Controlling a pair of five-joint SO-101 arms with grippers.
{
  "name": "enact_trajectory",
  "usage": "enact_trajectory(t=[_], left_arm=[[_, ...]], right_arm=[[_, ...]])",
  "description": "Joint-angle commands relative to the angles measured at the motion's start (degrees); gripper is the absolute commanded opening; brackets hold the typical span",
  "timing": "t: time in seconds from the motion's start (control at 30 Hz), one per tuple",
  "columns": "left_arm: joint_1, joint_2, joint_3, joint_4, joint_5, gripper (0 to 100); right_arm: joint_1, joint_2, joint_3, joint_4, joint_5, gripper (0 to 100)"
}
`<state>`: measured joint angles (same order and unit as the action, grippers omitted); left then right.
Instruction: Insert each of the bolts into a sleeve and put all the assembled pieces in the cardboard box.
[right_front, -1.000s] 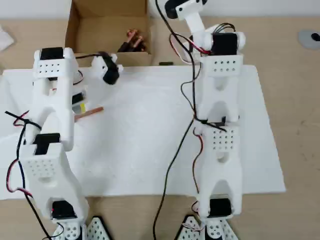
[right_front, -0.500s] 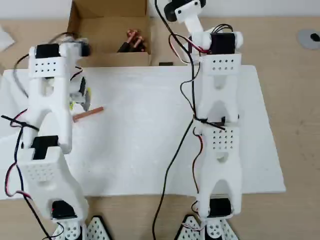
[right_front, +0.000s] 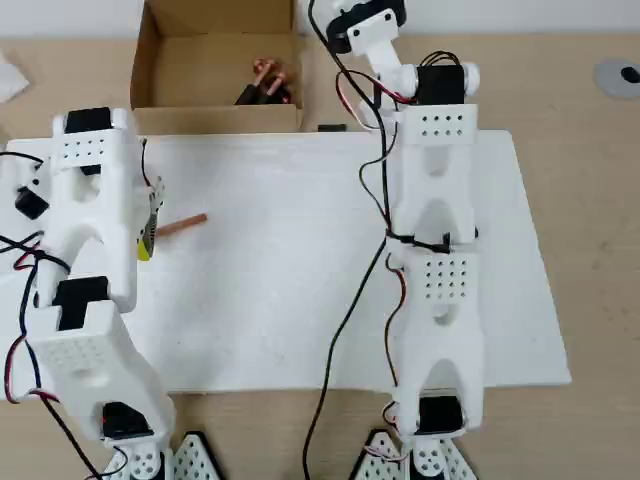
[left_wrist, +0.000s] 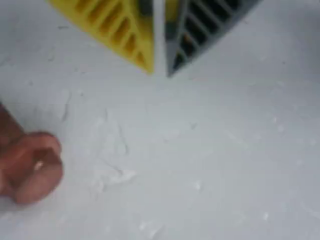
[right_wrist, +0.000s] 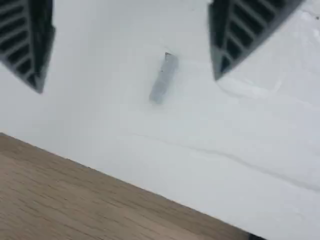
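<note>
A copper bolt (right_front: 181, 225) lies on the white mat (right_front: 300, 280), just right of my left gripper (right_front: 150, 222). In the left wrist view the bolt's rounded end (left_wrist: 30, 166) sits off to one side of my left gripper (left_wrist: 160, 70), whose yellow and grey fingers are shut tip to tip above the bare mat. My right gripper (right_wrist: 129, 79) is open wide over a small grey patch on the mat near its edge. The cardboard box (right_front: 148, 70) at the back holds several copper pieces (right_front: 266, 83).
The right arm (right_front: 436, 250) stretches up the right half of the mat, with cables (right_front: 372, 230) trailing beside it. Bare wooden table (right_wrist: 75, 205) begins just past the mat's edge near the grey patch. A grey round object (right_front: 620, 76) lies at the far right.
The left arm's wrist swung away from beside the box, out to the left and down, so its gripper now sits low on the mat beside the bolt. The right arm barely moved.
</note>
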<state>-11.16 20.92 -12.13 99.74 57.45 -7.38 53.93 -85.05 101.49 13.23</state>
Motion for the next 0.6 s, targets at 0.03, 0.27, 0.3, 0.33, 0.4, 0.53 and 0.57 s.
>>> enact_trajectory(t=[0.03, 0.27, 0.3, 0.33, 0.4, 0.53, 0.57], left_arm=[[1.6, -2.9, 0.3, -1.2, 2.2, 2], [1.3, -2.8, 0.6, -6.2, 7.3, 2], [1.3, -2.8, 1.1, -7.2, 7.7, 2], [1.3, -2.8, 1.8, -8.4, 8.1, 2], [1.3, -2.8, 3.0, -10.1, 8.3, 2], [1.3, -2.8, 4.0, -12.1, 8.2, 2], [1.3, -2.8, 3.9, -12.7, 8.2, 2]], right_arm=[[-1.5, -4.4, 0.1, 1.0, 0.6, 25.0], [-1.8, -4.4, 0.1, 1.0, 0.5, 25.0], [-1.8, -4.4, 0.1, 1.0, 0.5, 25.0], [-1.8, -4.4, 0.1, 1.0, 0.5, 25.0], [-1.8, -4.4, 0.1, 1.0, 0.5, 25.0], [-1.8, -4.4, 0.1, 1.0, 0.5, 25.0], [-1.8, -4.4, 0.1, 1.0, 0.5, 25.0]])
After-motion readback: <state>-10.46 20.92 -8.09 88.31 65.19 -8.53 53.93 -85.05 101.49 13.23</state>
